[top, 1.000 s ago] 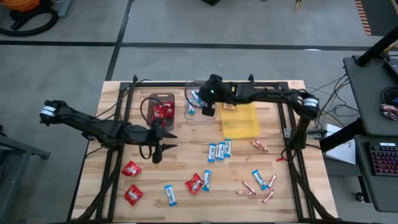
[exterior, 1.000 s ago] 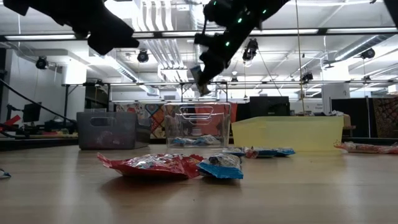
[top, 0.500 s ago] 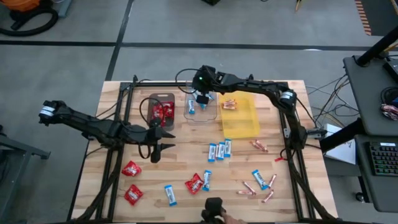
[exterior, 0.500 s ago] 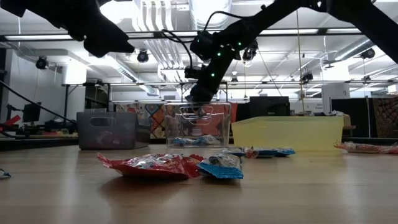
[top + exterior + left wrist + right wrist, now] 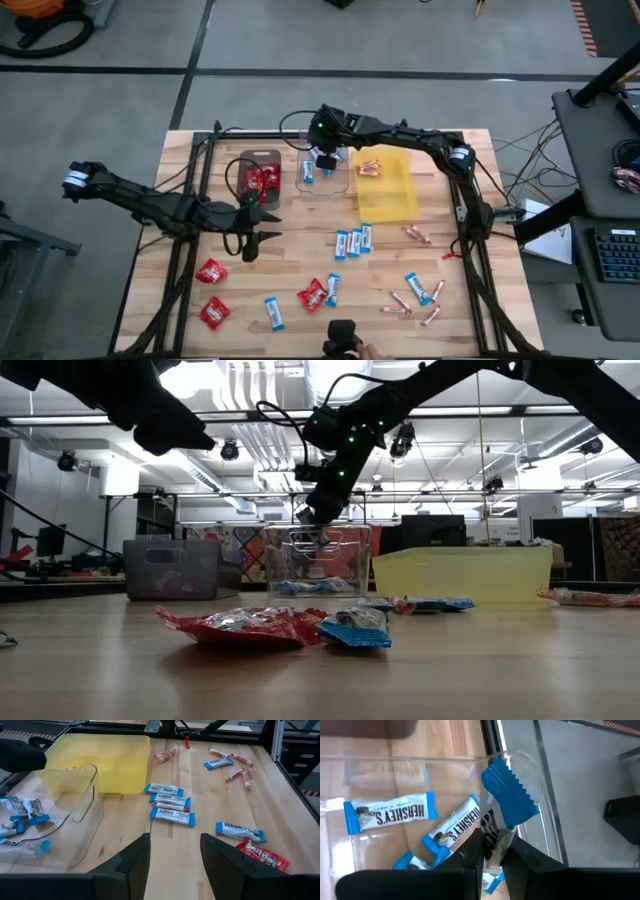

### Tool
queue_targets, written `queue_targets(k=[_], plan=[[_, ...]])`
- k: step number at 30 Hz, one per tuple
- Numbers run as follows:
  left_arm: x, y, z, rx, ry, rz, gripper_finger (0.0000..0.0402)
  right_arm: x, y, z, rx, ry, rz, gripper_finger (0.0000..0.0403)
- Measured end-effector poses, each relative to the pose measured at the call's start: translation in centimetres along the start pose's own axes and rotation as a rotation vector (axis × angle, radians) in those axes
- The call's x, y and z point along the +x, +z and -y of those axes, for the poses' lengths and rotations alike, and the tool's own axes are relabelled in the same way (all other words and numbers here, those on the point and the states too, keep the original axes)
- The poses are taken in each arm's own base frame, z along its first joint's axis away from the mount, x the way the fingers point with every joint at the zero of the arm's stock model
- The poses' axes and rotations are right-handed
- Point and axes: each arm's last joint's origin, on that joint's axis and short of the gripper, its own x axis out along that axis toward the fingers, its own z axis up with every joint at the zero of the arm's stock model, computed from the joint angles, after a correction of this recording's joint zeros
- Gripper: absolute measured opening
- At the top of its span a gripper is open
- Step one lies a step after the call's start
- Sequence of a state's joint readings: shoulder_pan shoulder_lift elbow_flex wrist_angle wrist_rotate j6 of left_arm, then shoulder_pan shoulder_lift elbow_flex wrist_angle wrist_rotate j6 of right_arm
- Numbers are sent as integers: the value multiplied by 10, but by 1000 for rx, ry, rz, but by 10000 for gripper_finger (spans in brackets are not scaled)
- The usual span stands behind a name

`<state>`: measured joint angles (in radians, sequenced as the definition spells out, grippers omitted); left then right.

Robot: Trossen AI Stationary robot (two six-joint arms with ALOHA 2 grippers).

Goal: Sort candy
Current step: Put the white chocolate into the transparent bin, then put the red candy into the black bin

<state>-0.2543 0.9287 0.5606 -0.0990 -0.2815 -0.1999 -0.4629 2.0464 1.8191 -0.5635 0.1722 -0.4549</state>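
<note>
My right gripper (image 5: 325, 159) hangs over the clear tray (image 5: 322, 178) at the table's far side, shut on a blue-and-white bar (image 5: 506, 795). A few more bars (image 5: 390, 813) lie flat on that tray's floor. My left gripper (image 5: 175, 865) is open and holds nothing, hovering over bare wood near the table's middle left (image 5: 250, 242). Loose on the table lie blue-and-white bars (image 5: 353, 240), red packets (image 5: 210, 271) and copper sticks (image 5: 401, 303). My right gripper pinches the blue-and-white bar between its two fingers (image 5: 472, 856), near one end (image 5: 493, 838). The fingers come from above, pointing down. The bar is lifted clear, and its free crimped blue end (image 5: 512, 790) sticks up from the fingertips.
A dark tray (image 5: 260, 176) with red packets stands left of the clear tray, and a yellow tray (image 5: 388, 195) with copper sticks stands right of it. A person's hand with a dark object (image 5: 345, 338) shows at the near edge. The black frame rails (image 5: 200, 180) border the table.
My right gripper, carrying the bar, has moved toward the table's far left and come down from well above the clear tray to its rim, then kept still. My left arm has not moved. A hand with a dark object has appeared at the near edge.
</note>
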Motion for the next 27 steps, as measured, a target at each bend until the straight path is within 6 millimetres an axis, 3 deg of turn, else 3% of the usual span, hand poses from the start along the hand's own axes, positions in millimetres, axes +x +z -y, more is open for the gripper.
queue_targets(k=[3,12,15,21,27], plan=[[0,0,0,0,0,1,157,0,-1,-1,16,5,-12,60],[1,0,0,-1,1,-2,157,0,-2,2,75,-4,-25,153],[4,-2,1,-18,2,-13,157,-5,1,4,135,-9,-13,162],[15,-8,3,-60,9,-65,157,-43,13,1,221,127,17,157],[26,-14,8,-90,-49,-115,158,-97,22,-24,230,257,53,145]])
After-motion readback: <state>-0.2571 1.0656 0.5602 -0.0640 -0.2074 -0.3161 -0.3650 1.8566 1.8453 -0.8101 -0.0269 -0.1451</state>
